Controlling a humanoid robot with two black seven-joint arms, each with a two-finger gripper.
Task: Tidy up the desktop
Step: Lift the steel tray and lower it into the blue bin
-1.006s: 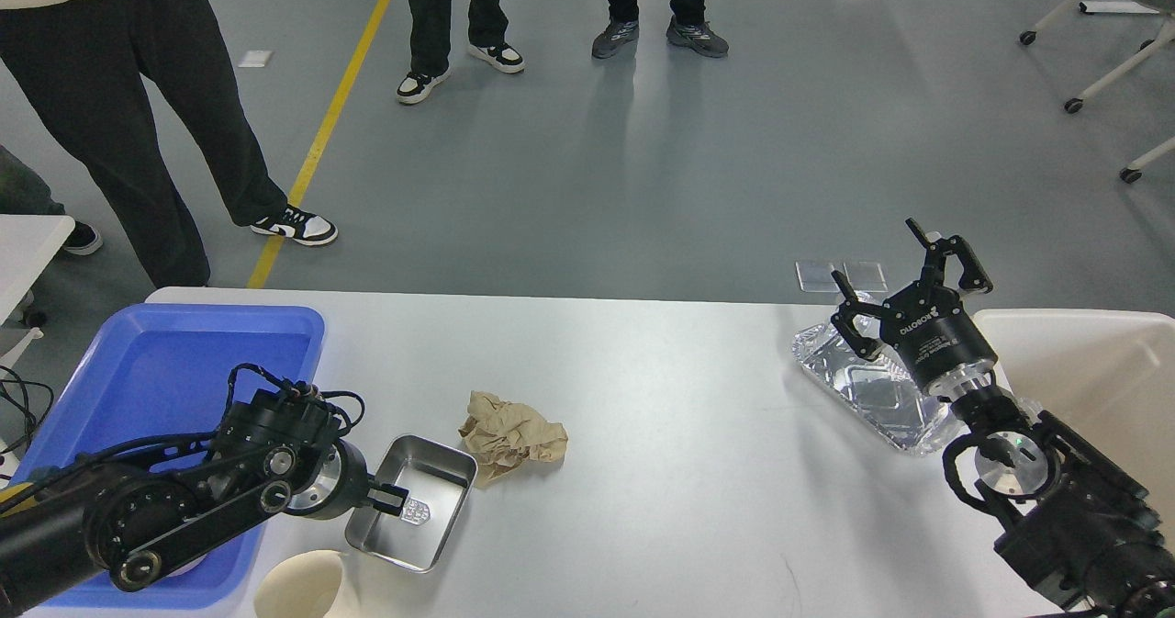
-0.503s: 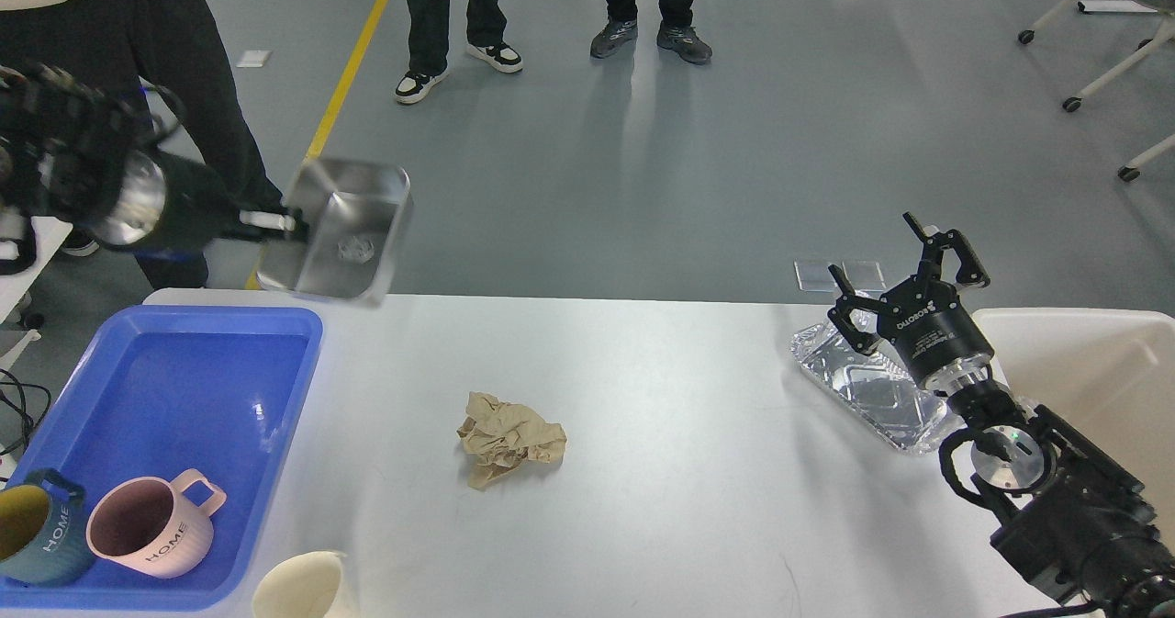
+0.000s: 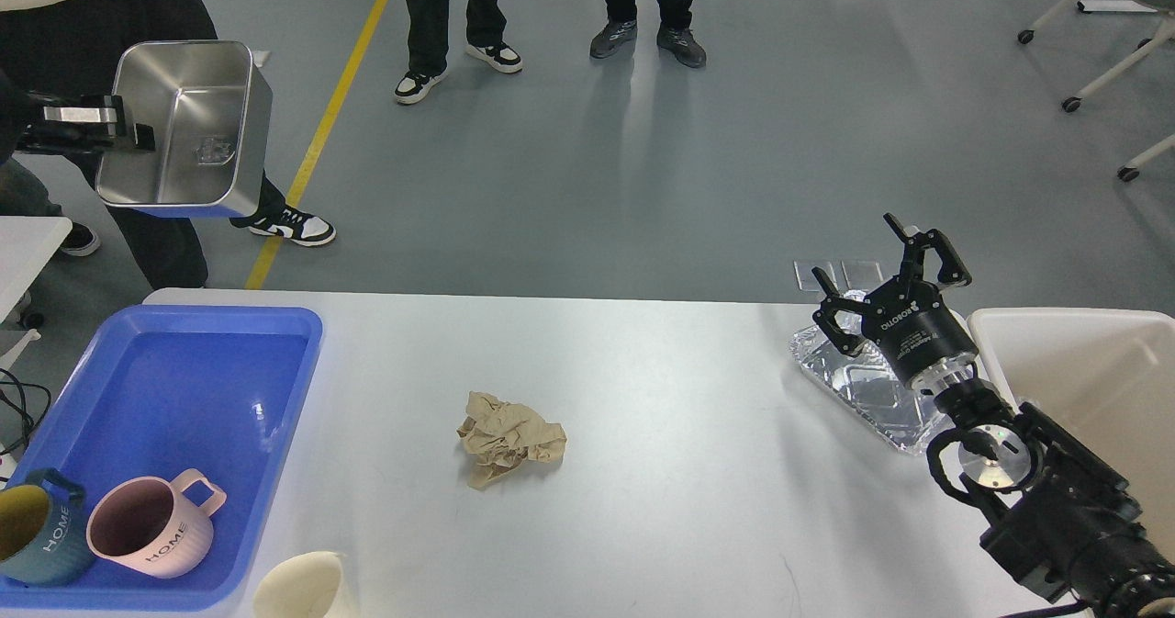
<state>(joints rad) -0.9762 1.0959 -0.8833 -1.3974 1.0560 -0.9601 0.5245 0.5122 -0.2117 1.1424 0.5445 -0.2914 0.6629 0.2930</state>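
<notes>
The white-grey desktop (image 3: 661,471) fills the lower view. My left gripper (image 3: 138,131) is shut on the rim of a steel box (image 3: 188,127) and holds it high at the upper left, above the blue tray. A crumpled brown paper ball (image 3: 509,439) lies on the middle of the desktop. A foil tray (image 3: 858,388) lies at the right. My right gripper (image 3: 858,264) is open and empty well above the desktop.
A blue tray (image 3: 184,361) at the left holds a pink mug (image 3: 151,526) and a dark teal mug (image 3: 37,531). A cream cup (image 3: 298,586) stands at the front edge. A white bin (image 3: 1092,379) stands at the right. People stand on the floor beyond.
My left gripper lifted the steel box off the desktop and swung it up and to the left, uncovering the mugs. My right gripper drifted slightly left.
</notes>
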